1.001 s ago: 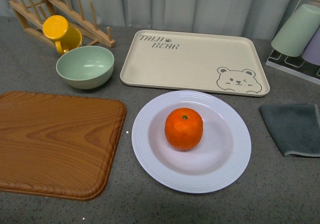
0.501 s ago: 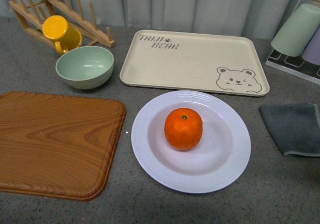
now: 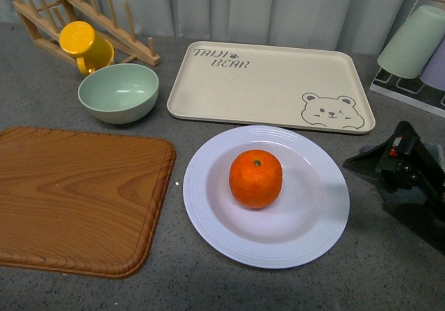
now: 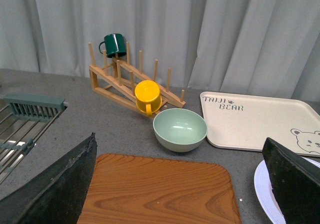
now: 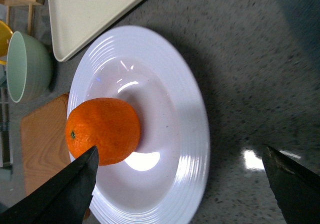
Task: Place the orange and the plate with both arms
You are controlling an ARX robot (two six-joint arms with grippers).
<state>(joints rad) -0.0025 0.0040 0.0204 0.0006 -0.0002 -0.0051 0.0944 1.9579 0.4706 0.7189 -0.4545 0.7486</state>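
The orange [image 3: 256, 179] sits in the middle of the white plate [image 3: 208, 220] on the grey counter. My right gripper [image 3: 375, 175] stands open just right of the plate's rim, low over the counter. In the right wrist view its jaws [image 5: 180, 149] span the near rim of the plate [image 5: 192, 103], and the orange [image 5: 102, 131] lies beyond one finger. My left gripper [image 4: 179, 139] is open above the wooden board [image 4: 160, 194] with nothing between its fingers. It does not show in the front view.
The wooden board [image 3: 76, 200] lies left of the plate. A beige bear tray [image 3: 271, 81] is behind the plate. A pale green bowl [image 3: 118, 92], a yellow mug [image 3: 83, 43] and a wooden rack [image 3: 42, 12] stand at the back left. Cups [image 3: 410, 43] hang at the back right.
My right gripper has come into the front view from the right and now covers the grey cloth. The orange and the plate have not moved.
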